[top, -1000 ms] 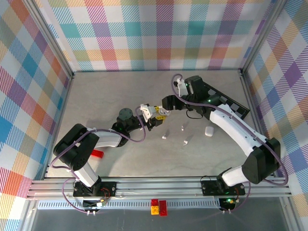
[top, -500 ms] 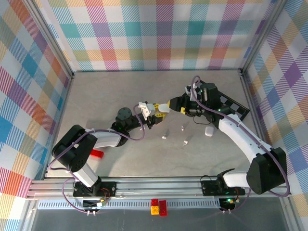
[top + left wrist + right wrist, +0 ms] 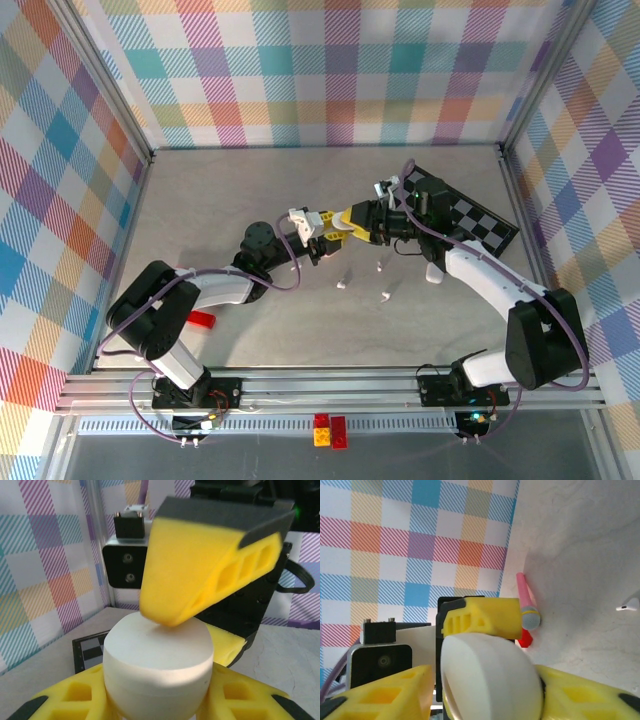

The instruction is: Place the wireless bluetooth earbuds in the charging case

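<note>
Nearest me, by the left arm's elbow, a red brick [image 3: 203, 320] lies close to the worktop's [image 3: 220, 200] near edge, and it has no part in this job. A little further in, around the middle of the worktop, three earbuds [image 3: 341, 284] lie loose on the bare surface, well apart from each other. None of them is in anything. To their right sits a second white case [image 3: 433, 272], alone and untouched.

Just beyond the earbuds, above the middle of the worktop, the two arms meet over the charging case [image 3: 157, 665]. The left fingers [image 3: 65, 700] are closed on its lower part and hold it up. The right fingers [image 3: 200, 575] straddle its upper part, one of them touching the top. I cannot tell whether they actually pinch it. The case looks closed to me, with only a seam running round it.

At the far right corner lies a checkered board [image 3: 480, 215].

So the work looks barely begun. I judge this to be the lid-opening step, with every visible earbud yet to be picked up and seated.
</note>
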Available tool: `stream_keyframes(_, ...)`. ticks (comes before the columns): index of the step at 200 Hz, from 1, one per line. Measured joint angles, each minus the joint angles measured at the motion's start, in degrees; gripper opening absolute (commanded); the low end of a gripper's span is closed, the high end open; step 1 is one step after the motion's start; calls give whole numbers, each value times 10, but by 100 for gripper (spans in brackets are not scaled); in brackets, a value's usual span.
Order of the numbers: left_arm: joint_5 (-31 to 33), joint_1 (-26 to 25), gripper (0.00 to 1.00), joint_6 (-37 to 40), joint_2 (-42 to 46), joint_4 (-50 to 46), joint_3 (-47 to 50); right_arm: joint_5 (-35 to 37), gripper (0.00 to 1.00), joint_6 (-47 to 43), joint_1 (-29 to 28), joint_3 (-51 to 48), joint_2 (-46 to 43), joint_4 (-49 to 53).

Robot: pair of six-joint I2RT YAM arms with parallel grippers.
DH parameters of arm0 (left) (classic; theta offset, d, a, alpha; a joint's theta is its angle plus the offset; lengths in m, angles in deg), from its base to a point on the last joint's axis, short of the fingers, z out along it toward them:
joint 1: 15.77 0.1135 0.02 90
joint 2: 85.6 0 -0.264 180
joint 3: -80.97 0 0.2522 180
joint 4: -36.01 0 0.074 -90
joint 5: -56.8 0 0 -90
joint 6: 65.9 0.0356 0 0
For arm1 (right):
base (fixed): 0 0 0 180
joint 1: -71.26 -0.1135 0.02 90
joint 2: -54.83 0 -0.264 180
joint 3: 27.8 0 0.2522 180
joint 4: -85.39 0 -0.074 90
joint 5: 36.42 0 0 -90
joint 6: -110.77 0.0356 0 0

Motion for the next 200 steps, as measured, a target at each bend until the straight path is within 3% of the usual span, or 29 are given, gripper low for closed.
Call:
stream_keyframes(40, 1, 0, 34, -8, 1, 5, 0, -7, 24, 11, 4, -1, 0, -16)
stream_keyframes(62, 2, 0, 38, -10, 1, 4, 0, -4, 18, 5, 4, -1, 0, -16)
stream_keyframes(114, -5, -1, 77, -9, 14, 1, 6, 55, 12, -34, 7, -23, -18, 5)
stream_keyframes(156, -16, 0, 88, -3, 69, -49, 34, 144, 12, -81, 28, -55, -30, 45)
stream_keyframes(180, -19, 1, 100, 6, 97, -95, 54, 203, 11, -103, 38, -74, -27, 64)
stream_keyframes(200, -19, 2, 100, 12, 115, -147, 63, 235, 11, -113, 52, -80, -4, 66)
